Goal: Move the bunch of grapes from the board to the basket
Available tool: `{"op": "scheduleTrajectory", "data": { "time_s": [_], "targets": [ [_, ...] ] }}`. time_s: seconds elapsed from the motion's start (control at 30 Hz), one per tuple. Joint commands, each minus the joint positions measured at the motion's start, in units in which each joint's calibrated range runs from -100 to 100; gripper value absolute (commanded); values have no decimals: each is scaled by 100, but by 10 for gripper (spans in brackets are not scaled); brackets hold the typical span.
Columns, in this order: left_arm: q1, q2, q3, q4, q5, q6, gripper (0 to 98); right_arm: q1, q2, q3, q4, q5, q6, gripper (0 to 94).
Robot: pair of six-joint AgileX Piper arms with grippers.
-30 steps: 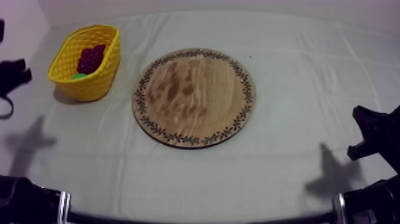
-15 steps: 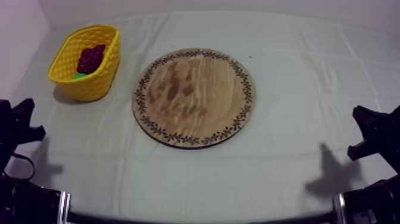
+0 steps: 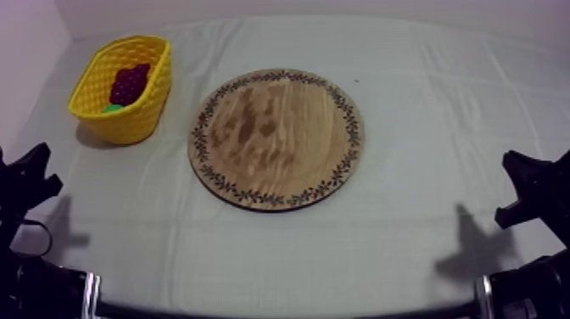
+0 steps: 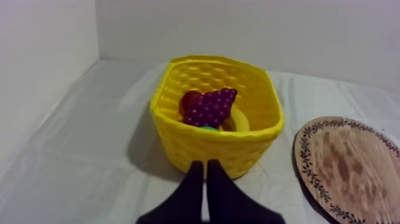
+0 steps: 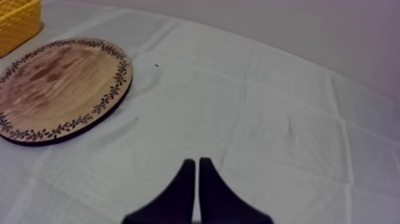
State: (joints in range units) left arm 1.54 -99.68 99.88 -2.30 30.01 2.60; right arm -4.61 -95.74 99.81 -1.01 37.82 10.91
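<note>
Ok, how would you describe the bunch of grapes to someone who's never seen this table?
Find the yellow basket on the left of the table, beside the round wooden board. The bunch of grapes lies inside it, on top. It is the dark purple, pale-dotted lump, unlike the smooth small red fruit next to it.

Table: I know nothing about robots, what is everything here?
Woven yellow basket: one, yellow, cloth's far left.
Bunch of purple toy grapes: one, purple, in the basket.
Small red fruit: one, red, in the basket beside the grapes.
Green toy piece: one, green, under the grapes.
Round wooden board with patterned rim: one, brown, mid-table.
Grey-white cloth: one, covering the table.
Left gripper: black fingers together, facing the basket.
Right gripper: black fingers together, over cloth near the board.
</note>
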Motion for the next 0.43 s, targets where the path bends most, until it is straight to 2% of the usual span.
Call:
{"op": "scheduleTrajectory", "data": {
  "time_s": [0.0, 0.4],
  "targets": [
    [10, -3, 1, -2, -2, -10, 0, 2, -1, -3, 1, 0, 1, 4],
    [13, -6, 1, -12, -2, -131, 0, 2, -1, -3, 1, 0, 1, 4]
  ]
}}
